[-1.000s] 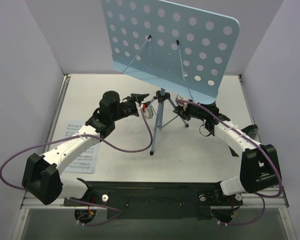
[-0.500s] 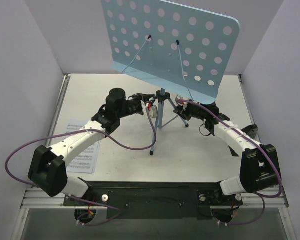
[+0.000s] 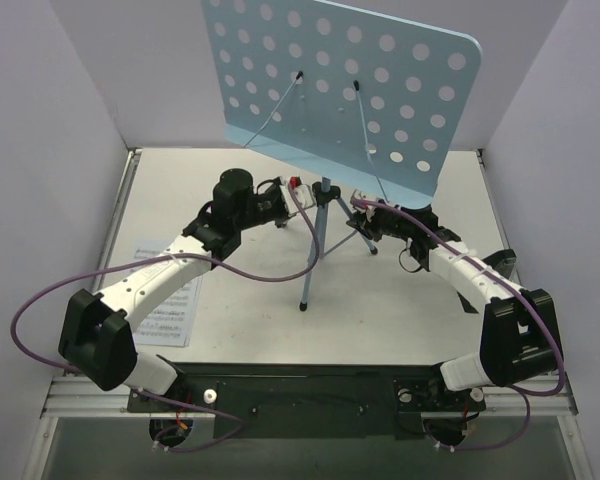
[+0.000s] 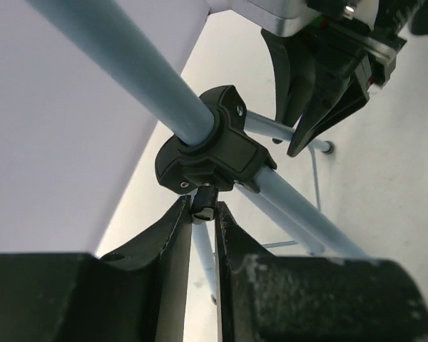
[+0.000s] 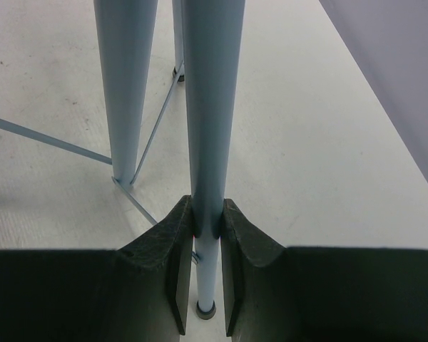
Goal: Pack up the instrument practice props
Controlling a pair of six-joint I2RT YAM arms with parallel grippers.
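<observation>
The light-blue hole-punched music stand (image 3: 340, 80) rises on thin tripod legs (image 3: 308, 270) at the table's middle back. My left gripper (image 3: 292, 195) reaches its black collar (image 4: 214, 146) from the left. In the left wrist view the left gripper (image 4: 203, 211) has its jaws narrowed onto the small black knob (image 4: 204, 201) under that collar, touching it on both sides. My right gripper (image 3: 360, 218) is shut on a tripod leg (image 5: 210, 107) and pinches it just above its foot, with the right gripper (image 5: 207, 221) pointing mostly sideways. White sheet-music pages (image 3: 165, 300) lie flat at the left, partly under my left arm.
Purple cables (image 3: 270, 275) loop from both arms across the table. Pale walls close the left, back and right sides. Another tripod leg (image 5: 125, 85) and thin cross-struts (image 5: 50, 142) stand just left of the right gripper. The black base rail (image 3: 300, 385) runs along the near edge.
My left gripper has moved right and farther back to the stand's collar, and its jaws have narrowed onto the knob. The right arm and the stand have stayed put.
</observation>
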